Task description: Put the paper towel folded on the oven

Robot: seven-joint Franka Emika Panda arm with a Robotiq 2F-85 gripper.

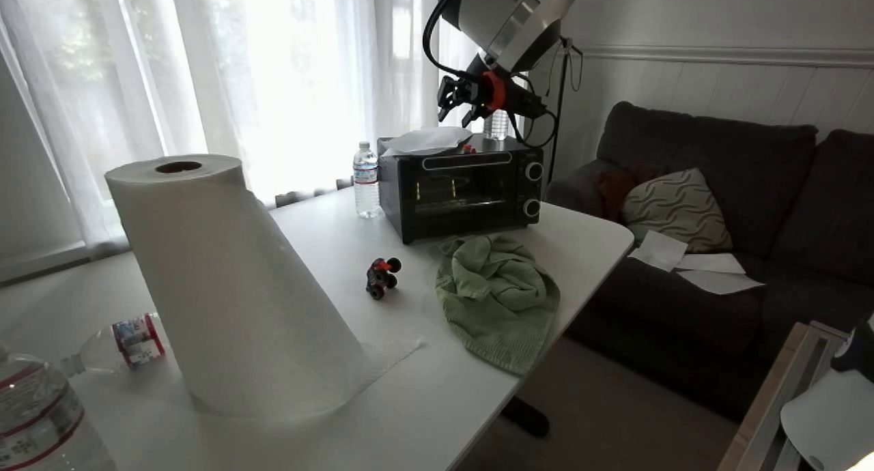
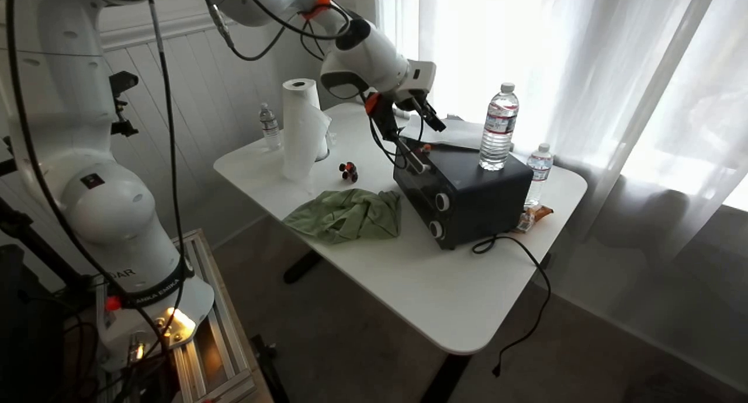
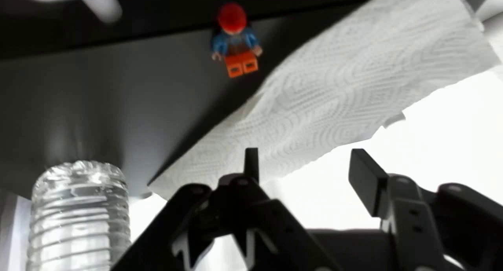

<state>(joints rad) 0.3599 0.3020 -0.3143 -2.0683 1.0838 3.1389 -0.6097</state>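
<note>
A white paper towel sheet lies on top of the black toaster oven, at the end away from the knobs. It also shows in an exterior view. In the wrist view the towel runs diagonally across the oven top and past its edge. A small crease shows at its near edge; whether it is folded over is unclear. My gripper is open with nothing between its fingers. In both exterior views the gripper hangs above the towel, apart from it.
A water bottle and a toy figure are on the oven top. Another bottle stands beside the oven. A green cloth, a toy truck and a paper towel roll are on the table. A wrapper lies by the oven.
</note>
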